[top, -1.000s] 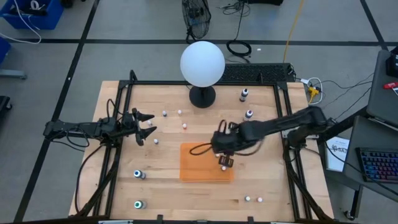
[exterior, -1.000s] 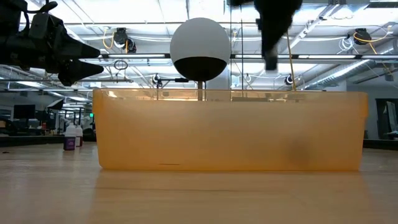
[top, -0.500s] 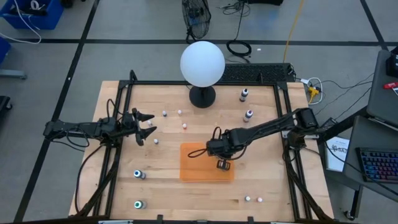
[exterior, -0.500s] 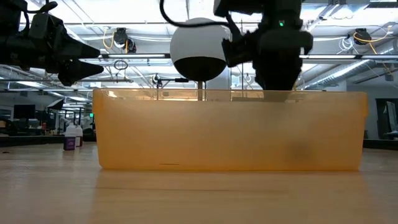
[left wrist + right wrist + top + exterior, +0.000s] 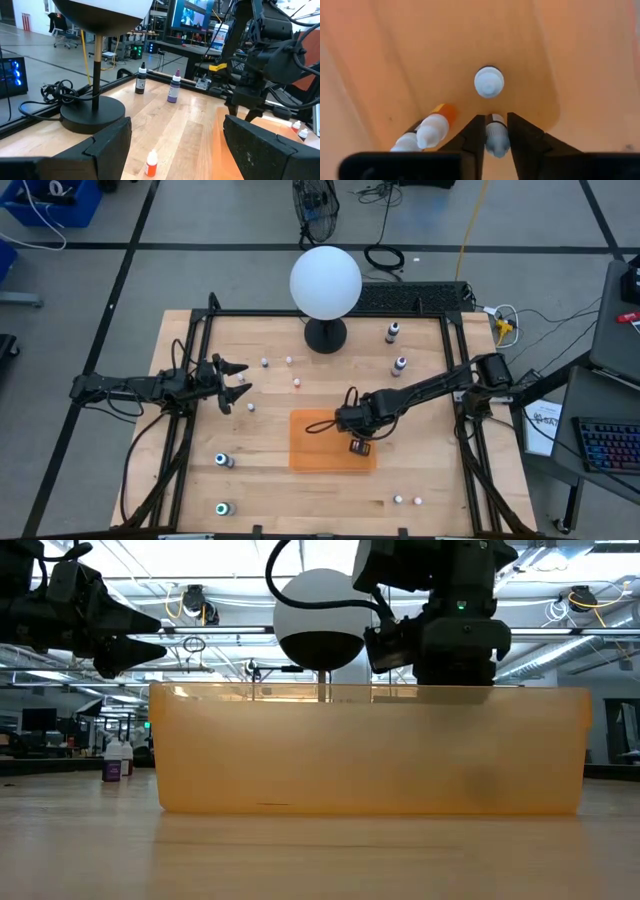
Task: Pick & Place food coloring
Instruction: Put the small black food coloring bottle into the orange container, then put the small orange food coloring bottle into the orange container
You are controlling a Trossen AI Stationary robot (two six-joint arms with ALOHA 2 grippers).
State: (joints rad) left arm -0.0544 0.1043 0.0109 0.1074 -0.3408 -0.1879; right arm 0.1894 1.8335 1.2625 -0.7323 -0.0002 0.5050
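Note:
My right gripper (image 5: 360,445) reaches down into the orange bin (image 5: 310,455) at the table's middle, shut on a small white-capped food coloring bottle (image 5: 496,137). Inside the bin another bottle (image 5: 489,82) stands upright on its base, and an orange one (image 5: 436,129) stands upright beside a third (image 5: 406,143). More bottles stand scattered on the table, such as a purple one (image 5: 400,365) and a dark one (image 5: 392,332). My left gripper (image 5: 235,385) waits open at the table's left side, level, holding nothing. My right gripper pinches the bottle between its two fingers (image 5: 520,135), which lie against the bottle's sides just below the white cap (image 5: 497,143). The fingers come from above, pointing steeply down into the bin. Whether the bottle's base rests on the bin's floor is hidden.
A white globe lamp (image 5: 325,282) on a black base (image 5: 325,336) stands at the far middle. An orange bottle (image 5: 151,164) stands just in front of my left gripper. Two bottles (image 5: 407,501) stand near the front right, two more (image 5: 222,461) at the front left.
My right gripper has come down from above the bin until its fingers are inside it, carrying the bottle along. It stays over about the same spot of the bin.

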